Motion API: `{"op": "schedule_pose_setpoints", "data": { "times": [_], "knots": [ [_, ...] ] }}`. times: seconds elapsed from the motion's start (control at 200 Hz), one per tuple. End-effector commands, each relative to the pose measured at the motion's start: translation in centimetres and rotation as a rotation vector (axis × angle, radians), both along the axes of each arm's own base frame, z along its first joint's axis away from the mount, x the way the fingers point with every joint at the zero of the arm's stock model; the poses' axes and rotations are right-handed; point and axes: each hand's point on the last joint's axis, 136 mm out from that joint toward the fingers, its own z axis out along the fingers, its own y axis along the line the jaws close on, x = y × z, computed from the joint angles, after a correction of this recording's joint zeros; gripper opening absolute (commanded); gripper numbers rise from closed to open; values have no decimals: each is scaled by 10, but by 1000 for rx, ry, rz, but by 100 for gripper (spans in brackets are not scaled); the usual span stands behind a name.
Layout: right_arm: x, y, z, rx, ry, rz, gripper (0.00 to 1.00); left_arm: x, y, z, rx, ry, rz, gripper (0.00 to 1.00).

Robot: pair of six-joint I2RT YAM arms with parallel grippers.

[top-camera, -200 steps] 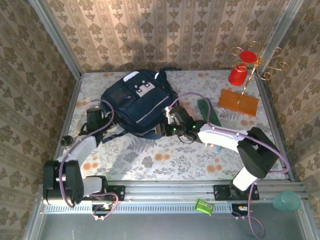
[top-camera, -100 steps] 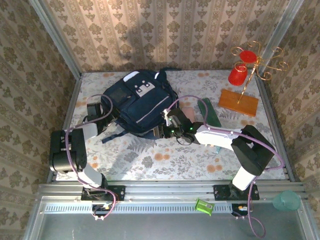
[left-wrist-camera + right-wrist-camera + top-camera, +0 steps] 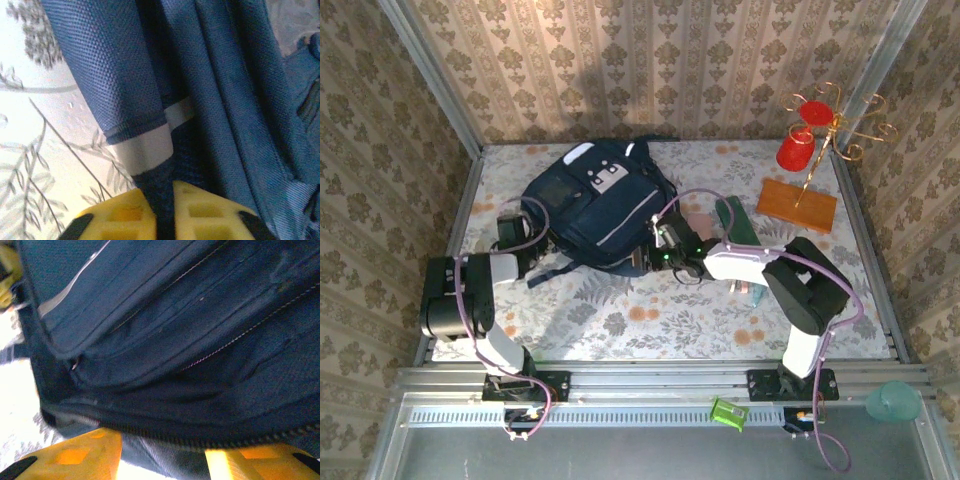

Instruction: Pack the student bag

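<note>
Top external: one student bag (image 3: 595,205) on the floral-printed surface (image 3: 650,320), left of centre and toward the far wall. Lies flat, front face up. Long axis running far to near, leaning slightly right at the near end. Patched end pointing at the far wall, dark straps (image 3: 545,272) trailing off the near-left corner. Woven navy fabric, soft and slumped, with a rounded outline. Two pale patches (image 3: 610,178) on the front, and one thin pale piping line (image 3: 625,225) slanting across the near half.

Left hand (image 3: 525,240) at the bag's left edge, right hand (image 3: 642,258) at its near-right corner.

Left wrist: left hand (image 3: 160,195) clenched on a dark webbing strap (image 3: 157,182) of the bag, yellow fingers (image 3: 125,210) pressed against it from both sides. Coarse blue weave above, with one grey band (image 3: 150,147) across the strap.

Right wrist: right hand (image 3: 162,460) half spread under the bag's zipped edge, yellow fingers (image 3: 75,455) apart with fabric between them. Cannot tell whether gripping or loose. Several zip lines (image 3: 225,440) crossing smooth navy panels.

Right of the bag in the top external view: one flat teal piece (image 3: 735,225) and one orange-brown wooden block (image 3: 797,204). Rising from the block, one gold wire stand (image 3: 825,125) carrying two red pieces (image 3: 796,150).
</note>
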Motion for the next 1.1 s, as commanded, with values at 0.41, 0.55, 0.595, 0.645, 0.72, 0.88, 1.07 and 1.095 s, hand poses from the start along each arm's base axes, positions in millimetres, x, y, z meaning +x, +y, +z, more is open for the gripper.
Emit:
{"op": "schedule_pose_setpoints", "data": {
  "times": [0.41,0.55,0.595,0.645,0.72,0.88,1.07,1.095],
  "knots": [
    [12,-62,70,-224,-165,-63,55,-53,-73,31,-129,-54,-80,0],
    [-29,-43,86,-144,-223,-54,59,-58,-82,48,-99,-81,-81,0],
    [-37,-34,89,-122,-245,-42,61,-59,-81,53,-92,-87,-76,0],
    [-45,-19,91,-90,-272,-15,61,-60,-83,58,-94,-91,-79,0],
    [-57,14,90,-33,-322,46,59,-61,-87,65,-108,-95,-94,0],
    [-74,83,82,27,-465,119,54,-62,-96,77,-126,-101,-134,0],
    [-69,128,54,50,-580,135,51,-62,-98,87,-127,-117,-155,0],
    [-68,131,51,48,-584,134,50,-62,-98,88,-126,-119,-156,0]
  ]
}}
